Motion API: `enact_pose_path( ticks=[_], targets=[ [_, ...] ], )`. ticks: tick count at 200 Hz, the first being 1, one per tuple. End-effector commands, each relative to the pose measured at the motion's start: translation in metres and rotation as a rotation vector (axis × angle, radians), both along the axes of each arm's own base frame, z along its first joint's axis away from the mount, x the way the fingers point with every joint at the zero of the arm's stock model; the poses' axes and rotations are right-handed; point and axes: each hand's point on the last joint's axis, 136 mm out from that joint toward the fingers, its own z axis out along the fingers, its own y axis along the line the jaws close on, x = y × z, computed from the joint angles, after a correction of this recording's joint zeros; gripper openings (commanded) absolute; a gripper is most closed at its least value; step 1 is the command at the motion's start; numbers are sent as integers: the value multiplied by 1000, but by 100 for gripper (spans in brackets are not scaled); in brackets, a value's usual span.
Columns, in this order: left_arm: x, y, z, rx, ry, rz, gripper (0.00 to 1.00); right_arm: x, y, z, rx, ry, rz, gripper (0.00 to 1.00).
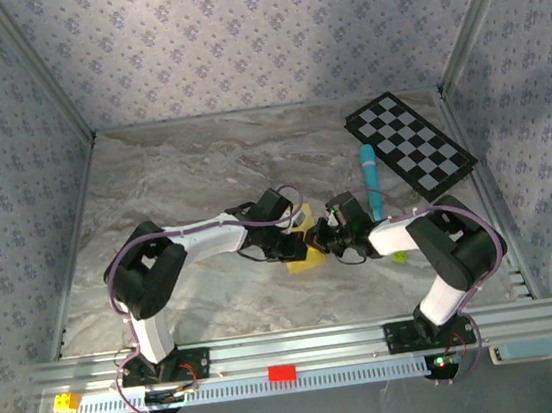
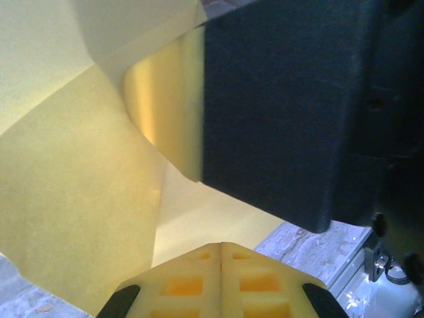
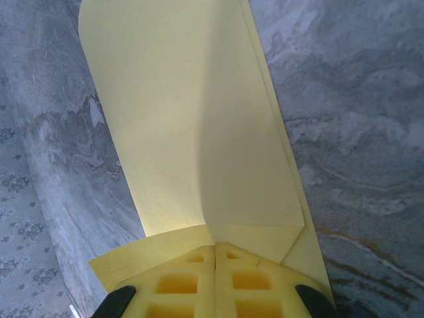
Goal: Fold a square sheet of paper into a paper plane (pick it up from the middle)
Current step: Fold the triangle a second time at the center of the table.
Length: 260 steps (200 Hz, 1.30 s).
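I see the left gripper (image 2: 220, 250) fully closed but empty over the creased square sheet of paper (image 2: 79, 199); right gripper (image 3: 215, 250) clamped closed on it.

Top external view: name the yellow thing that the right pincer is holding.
The folded sheet of paper, gripped by the right pincer. The yellow-green ball lies loose beside the right arm; the yellow brick sits on the front rail.

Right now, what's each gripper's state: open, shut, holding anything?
Left gripper: jaws shut, holding nothing.
Right gripper: jaws shut on the yellow paper.
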Motion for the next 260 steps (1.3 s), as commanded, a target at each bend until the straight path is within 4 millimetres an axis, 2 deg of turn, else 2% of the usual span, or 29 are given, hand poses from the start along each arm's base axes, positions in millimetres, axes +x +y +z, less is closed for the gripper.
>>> enact_pose_path(
  ticks=[1, 144, 216, 260],
  targets=[
    [0, 0, -6, 32, -8, -12, 2, -22, -25, -38, -136, 128, -42, 0],
    [-12, 33, -29, 151, -20, -2, 2, -24, -29, -42, -148, 139, -42, 0],
    [-26, 48, -33, 163, -2, 14, 3, -26, -32, -46, -156, 148, -43, 0],
    [-37, 67, -37, 204, 11, 30, 3, -25, -33, -44, -155, 145, -46, 0]
  ],
)
